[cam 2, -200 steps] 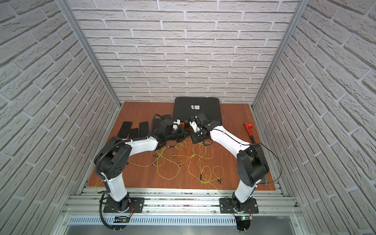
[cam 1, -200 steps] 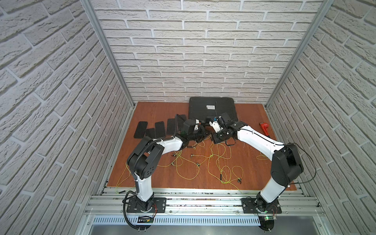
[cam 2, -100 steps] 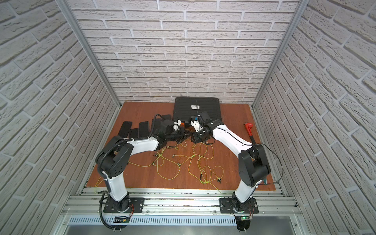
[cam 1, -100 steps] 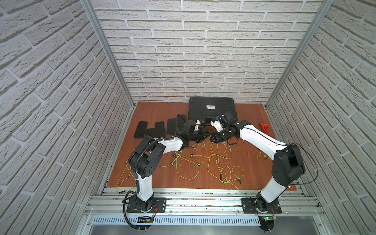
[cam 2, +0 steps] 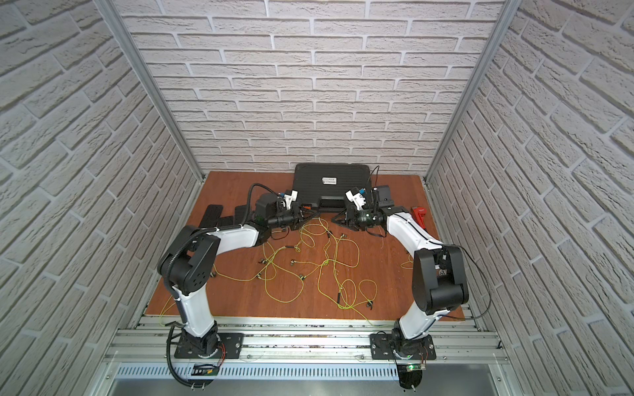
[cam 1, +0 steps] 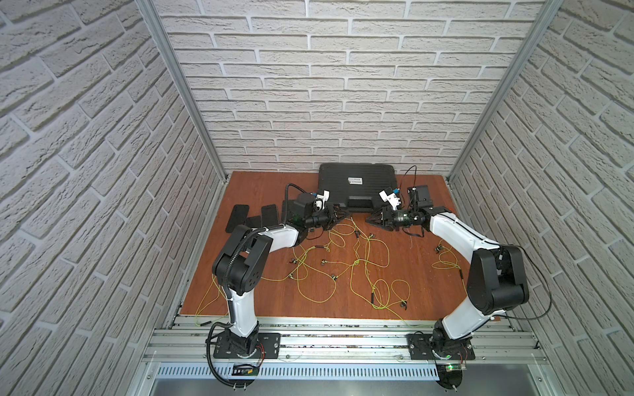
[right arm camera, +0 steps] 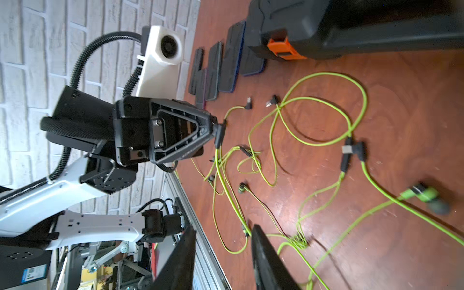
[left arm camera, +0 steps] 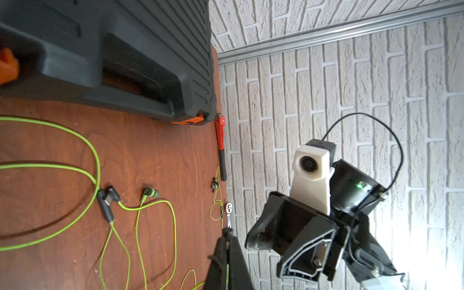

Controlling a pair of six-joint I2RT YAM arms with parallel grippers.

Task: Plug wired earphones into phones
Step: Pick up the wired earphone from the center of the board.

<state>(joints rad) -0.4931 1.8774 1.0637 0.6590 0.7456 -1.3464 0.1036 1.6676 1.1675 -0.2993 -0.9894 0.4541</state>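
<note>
Left claw [right arm camera: 214, 123], pressed shut on an earphone cable [right arm camera: 219, 136], is nearer the phones [right arm camera: 229, 57] lying behind its wrist; right claw [right arm camera: 223, 227] is spread, empty.

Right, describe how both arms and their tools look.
The left arm and right arm match: white shells on the links, black joint housings, black base plates. The left tool and right tool are black, with open triangular frame fingers. Each wrist carries a white camera housing. A corrugated black hose runs along the left arm; a thin black cable loops beside the right.
</note>
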